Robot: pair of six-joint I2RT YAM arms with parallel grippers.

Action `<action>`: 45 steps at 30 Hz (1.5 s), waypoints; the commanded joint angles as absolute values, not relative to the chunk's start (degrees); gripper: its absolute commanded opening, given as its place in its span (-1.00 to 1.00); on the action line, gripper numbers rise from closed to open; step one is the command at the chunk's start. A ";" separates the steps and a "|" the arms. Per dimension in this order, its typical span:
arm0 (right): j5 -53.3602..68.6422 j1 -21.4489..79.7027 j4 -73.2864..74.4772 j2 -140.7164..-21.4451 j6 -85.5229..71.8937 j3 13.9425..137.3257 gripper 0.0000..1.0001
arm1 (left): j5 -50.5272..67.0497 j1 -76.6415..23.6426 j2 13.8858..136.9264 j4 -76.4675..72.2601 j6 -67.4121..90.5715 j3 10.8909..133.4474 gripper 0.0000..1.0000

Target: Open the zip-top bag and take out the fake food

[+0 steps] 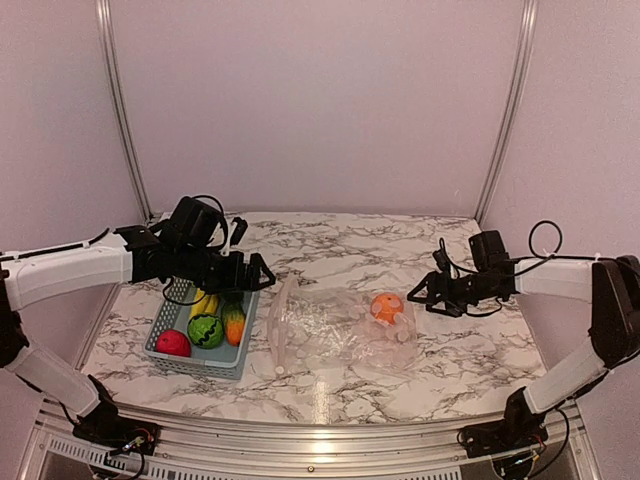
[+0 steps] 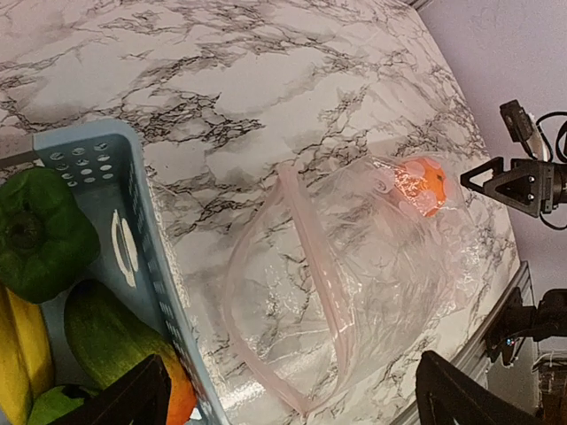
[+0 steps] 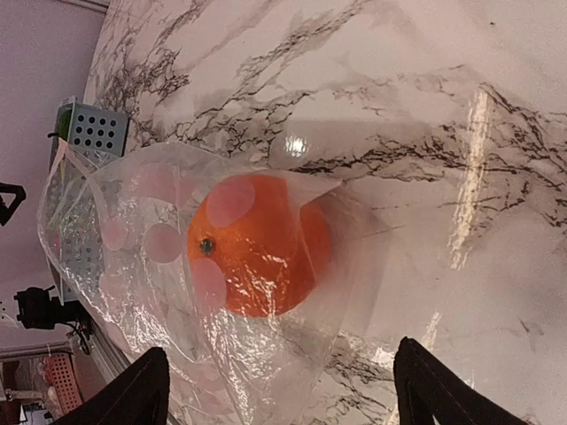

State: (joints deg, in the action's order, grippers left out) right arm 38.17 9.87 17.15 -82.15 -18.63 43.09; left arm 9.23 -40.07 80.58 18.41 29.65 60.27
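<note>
The clear zip-top bag (image 1: 335, 332) lies mid-table, its pink zip strip (image 2: 312, 257) parted so the mouth gapes toward the basket. One piece of fake food, an orange (image 1: 386, 307), sits inside the bag's far-right end; it also shows in the left wrist view (image 2: 423, 184) and the right wrist view (image 3: 266, 243). My left gripper (image 1: 258, 274) is open and empty above the basket's right edge, left of the bag mouth. My right gripper (image 1: 416, 293) is open and empty just right of the orange, not touching the bag (image 3: 177, 354).
A light blue perforated basket (image 1: 195, 364) stands left of the bag, holding a banana (image 1: 203, 303), a striped green ball (image 1: 205, 331), a red fruit (image 1: 173, 343), an orange-green piece (image 1: 233, 323) and a green pepper (image 2: 40, 232). Walls enclose the marble table.
</note>
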 commanded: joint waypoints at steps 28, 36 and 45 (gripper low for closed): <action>43.14 10.28 5.03 -98.59 -19.23 43.76 -0.80 | 11.54 -44.90 90.30 10.58 37.14 57.69 0.41; 43.24 11.61 3.99 -98.52 -19.14 42.24 -1.00 | 14.91 -47.87 98.66 5.79 38.36 61.80 0.02; 39.90 15.00 4.09 -99.08 -18.99 41.47 -1.00 | 19.71 -48.78 99.40 -8.39 40.61 59.29 -0.11</action>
